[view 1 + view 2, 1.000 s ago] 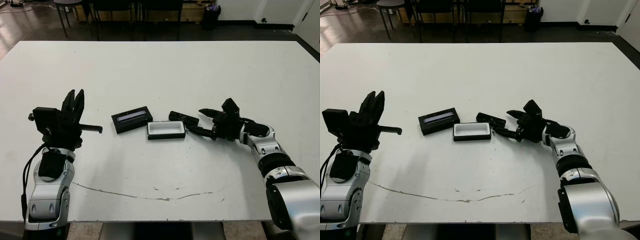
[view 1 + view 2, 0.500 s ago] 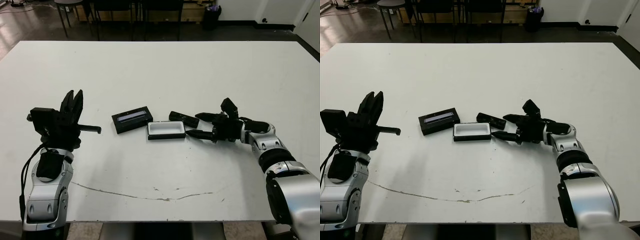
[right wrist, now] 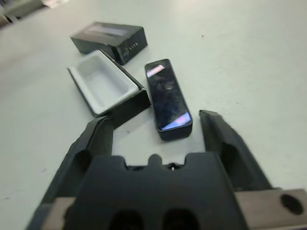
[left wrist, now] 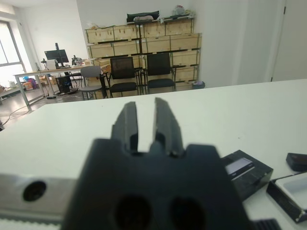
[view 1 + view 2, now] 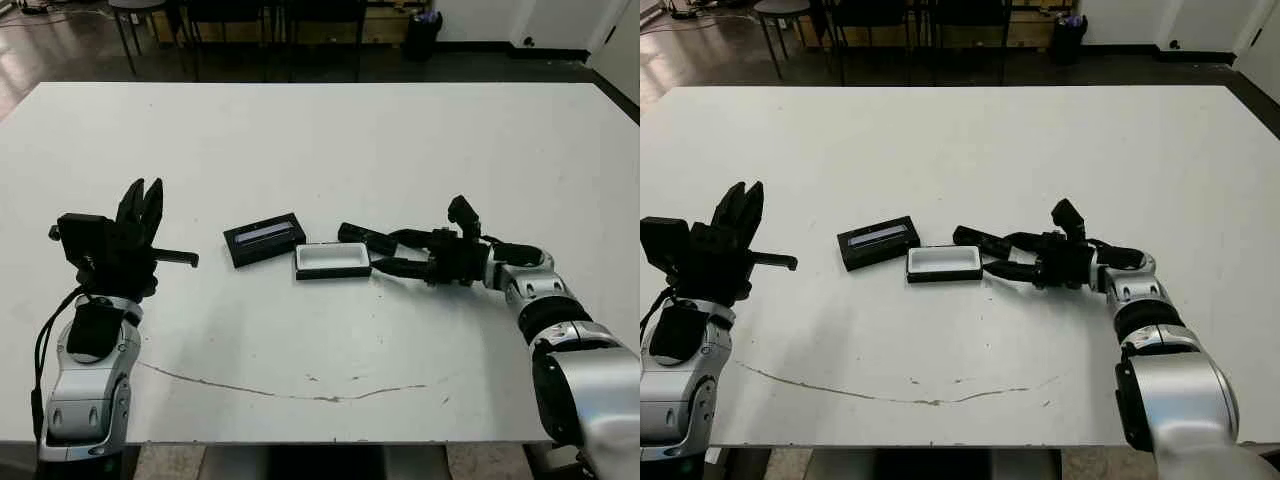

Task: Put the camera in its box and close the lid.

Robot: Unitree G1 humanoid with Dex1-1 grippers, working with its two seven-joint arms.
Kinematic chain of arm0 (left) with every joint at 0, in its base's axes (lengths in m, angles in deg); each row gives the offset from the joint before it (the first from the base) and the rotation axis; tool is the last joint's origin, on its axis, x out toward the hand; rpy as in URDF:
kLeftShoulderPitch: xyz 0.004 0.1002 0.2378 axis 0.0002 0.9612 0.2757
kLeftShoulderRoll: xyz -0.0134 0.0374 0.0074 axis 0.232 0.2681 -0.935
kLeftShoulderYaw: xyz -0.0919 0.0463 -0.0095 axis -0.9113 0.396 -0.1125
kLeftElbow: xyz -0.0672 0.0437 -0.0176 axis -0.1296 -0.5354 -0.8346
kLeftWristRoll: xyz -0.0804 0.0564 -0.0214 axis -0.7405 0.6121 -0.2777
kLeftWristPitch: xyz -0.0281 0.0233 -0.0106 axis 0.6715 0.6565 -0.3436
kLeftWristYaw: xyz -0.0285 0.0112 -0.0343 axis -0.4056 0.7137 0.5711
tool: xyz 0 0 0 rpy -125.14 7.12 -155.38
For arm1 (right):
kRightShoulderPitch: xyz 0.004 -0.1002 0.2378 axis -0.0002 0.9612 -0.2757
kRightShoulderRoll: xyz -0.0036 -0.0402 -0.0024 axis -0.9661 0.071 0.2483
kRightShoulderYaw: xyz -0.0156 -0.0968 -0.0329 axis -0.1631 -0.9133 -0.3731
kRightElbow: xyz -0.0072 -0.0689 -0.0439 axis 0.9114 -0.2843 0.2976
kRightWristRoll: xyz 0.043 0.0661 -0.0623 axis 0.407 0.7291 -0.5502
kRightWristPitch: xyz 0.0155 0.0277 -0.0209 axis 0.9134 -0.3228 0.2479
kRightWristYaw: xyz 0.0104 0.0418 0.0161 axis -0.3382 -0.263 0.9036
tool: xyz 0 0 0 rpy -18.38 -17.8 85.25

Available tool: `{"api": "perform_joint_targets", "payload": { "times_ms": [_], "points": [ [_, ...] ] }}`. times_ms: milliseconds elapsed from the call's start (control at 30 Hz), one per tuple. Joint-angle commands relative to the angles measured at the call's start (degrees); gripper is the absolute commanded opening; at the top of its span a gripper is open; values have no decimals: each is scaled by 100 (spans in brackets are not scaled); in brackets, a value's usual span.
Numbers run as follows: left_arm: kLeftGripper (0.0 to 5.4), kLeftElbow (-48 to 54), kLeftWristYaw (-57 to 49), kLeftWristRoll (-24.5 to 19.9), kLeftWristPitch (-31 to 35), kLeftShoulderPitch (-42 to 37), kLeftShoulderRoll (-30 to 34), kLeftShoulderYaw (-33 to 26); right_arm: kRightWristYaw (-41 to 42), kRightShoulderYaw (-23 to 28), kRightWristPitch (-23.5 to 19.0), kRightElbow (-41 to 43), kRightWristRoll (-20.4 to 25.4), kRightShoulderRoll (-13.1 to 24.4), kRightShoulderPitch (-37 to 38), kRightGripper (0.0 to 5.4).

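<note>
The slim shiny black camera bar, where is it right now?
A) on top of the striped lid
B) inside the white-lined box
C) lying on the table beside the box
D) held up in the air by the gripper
C: the slim glossy black camera bar lies flat on the white table next to the open white-lined box, with the right gripper open around its near end.

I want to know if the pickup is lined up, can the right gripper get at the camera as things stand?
Probably yes. The right gripper is open and low at the table, and the camera lies flat just ahead between its fingers. The box sits close beside the camera but not across the way.
</note>
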Motion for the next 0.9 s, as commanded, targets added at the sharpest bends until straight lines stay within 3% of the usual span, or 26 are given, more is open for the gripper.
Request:
{"api": "perform_joint_targets", "payload": {
  "times_ms": [33,100,167,367,900],
  "points": [
    [0,16,24,-57,174,78,70,-46,-9,-115,-590,-500,-250,-230,736,455],
    [0,-5,35,-51,115,82,81,-43,-73,-84,-559,-499,-227,-237,767,488],
    [0,-9,26,-30,115,79,92,-34,-222,-53,-401,-480,-226,-251,815,477],
    [0,-13,21,-38,133,70,82,-27,-838,-200,332,-244,-444,-242,920,342],
    [0,1,-25,-38,122,125,30,-22,-1241,-695,566,43,-790,-50,788,11]
  ]
}}
